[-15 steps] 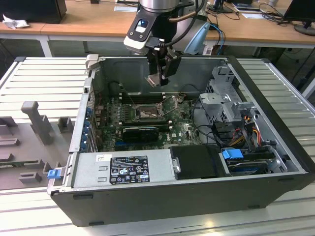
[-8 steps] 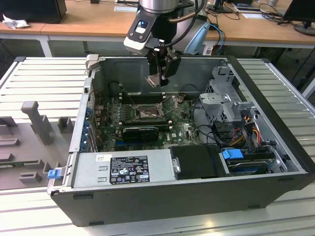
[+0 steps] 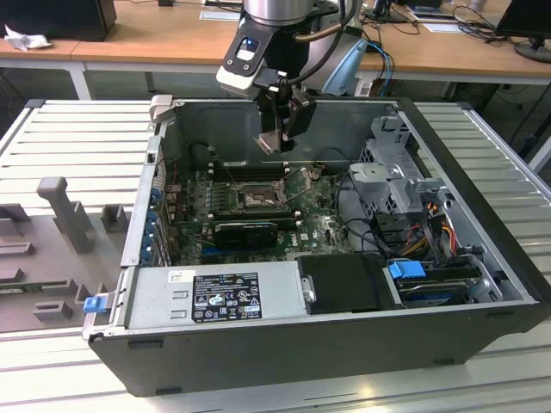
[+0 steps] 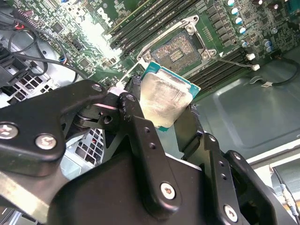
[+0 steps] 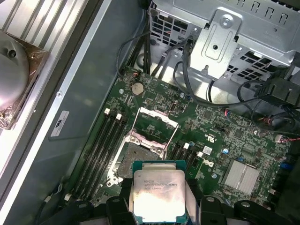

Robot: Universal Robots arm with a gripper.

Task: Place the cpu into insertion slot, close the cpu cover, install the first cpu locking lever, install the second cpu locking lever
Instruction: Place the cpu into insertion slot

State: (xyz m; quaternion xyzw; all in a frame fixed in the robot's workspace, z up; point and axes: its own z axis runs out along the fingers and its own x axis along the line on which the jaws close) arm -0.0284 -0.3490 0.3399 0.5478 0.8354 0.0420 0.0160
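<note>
1. Gripper (image 3: 280, 142) pinched the cpu (image 5: 159, 194) by opposite edges between its fingers.
2. Below the gripper, well apart, the insertion slot (image 5: 140, 157) lay uncovered and unfilled.
3. By my judgement the placing step was in hand; seating called for squaring the chip with the socket's rim.

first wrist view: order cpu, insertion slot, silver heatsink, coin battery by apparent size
1. cpu and insertion slot: unsure, since the cpu is nearer the camera and hides part of the slot
2. silver heatsink
3. coin battery
</note>
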